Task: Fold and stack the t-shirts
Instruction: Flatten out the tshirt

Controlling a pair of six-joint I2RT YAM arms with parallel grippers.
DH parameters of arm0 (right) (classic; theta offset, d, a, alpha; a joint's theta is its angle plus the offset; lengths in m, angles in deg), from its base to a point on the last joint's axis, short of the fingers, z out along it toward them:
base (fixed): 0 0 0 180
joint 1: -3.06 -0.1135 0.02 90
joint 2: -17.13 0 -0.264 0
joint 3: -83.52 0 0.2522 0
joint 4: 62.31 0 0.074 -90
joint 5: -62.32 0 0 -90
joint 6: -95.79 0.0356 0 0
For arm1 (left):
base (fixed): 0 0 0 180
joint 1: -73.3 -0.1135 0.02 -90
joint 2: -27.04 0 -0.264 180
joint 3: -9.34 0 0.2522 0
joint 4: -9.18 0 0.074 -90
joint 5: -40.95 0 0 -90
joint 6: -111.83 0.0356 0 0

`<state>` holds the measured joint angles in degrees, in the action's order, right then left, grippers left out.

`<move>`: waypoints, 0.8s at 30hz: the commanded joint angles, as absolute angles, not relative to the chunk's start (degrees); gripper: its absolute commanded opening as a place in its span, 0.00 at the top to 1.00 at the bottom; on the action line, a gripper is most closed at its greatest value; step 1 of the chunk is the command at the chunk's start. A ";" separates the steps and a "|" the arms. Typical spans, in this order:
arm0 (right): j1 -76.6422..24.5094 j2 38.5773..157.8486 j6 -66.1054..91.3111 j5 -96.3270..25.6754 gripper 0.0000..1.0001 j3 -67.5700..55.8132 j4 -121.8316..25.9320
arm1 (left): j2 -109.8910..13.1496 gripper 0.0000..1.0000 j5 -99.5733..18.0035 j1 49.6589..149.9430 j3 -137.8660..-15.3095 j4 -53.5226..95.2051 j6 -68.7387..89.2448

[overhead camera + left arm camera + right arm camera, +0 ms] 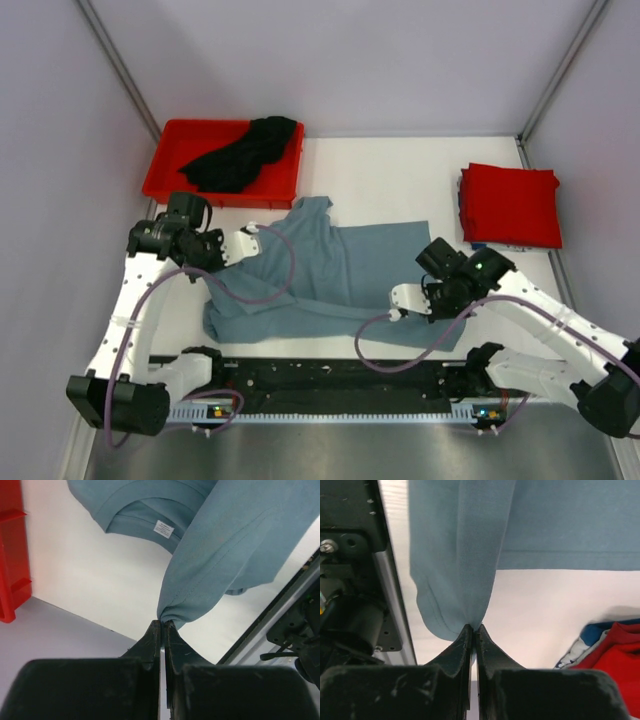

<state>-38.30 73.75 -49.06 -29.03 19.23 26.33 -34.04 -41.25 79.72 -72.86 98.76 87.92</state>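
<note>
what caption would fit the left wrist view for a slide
Left claw shut on a bunched fold of the soft grey-blue cloth t-shirt, white table and red plastic bin behind

Top view: high, behind the arm bases, looking down on the whole worktop (400, 170). Left wrist view: tight behind left tool (161, 624), facing along its fingers. Right wrist view: same behind right tool (472, 628). All three share grey-blue t-shirt (340, 270); top and right wrist share red t-shirt (510, 205).
</note>
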 commanded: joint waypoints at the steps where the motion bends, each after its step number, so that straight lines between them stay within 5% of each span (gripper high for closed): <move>1: -35.71 77.33 -47.39 -24.35 1.00 16.41 16.16 | -35.54 1.00 -43.94 79.45 -74.03 91.25 85.39; 7: -32.27 77.70 -45.72 -20.22 1.00 11.40 15.35 | -33.97 1.00 -48.52 78.84 -76.57 84.12 82.92; 12: -33.14 72.95 -51.85 -30.29 1.00 11.39 23.69 | -32.73 1.00 -45.80 78.66 -82.37 95.42 84.14; 16: -39.29 70.48 -52.57 -35.85 1.00 15.08 27.65 | -29.31 1.00 -41.06 78.58 -86.32 111.06 87.91; 24: -56.34 78.82 -51.87 -35.95 1.00 17.46 30.65 | -23.06 0.97 -45.45 78.66 -74.57 111.10 89.50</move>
<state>-49.93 74.32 -50.74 -33.36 17.40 27.29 -22.37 -44.53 78.95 -80.62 98.67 87.17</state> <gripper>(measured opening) 0.010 0.015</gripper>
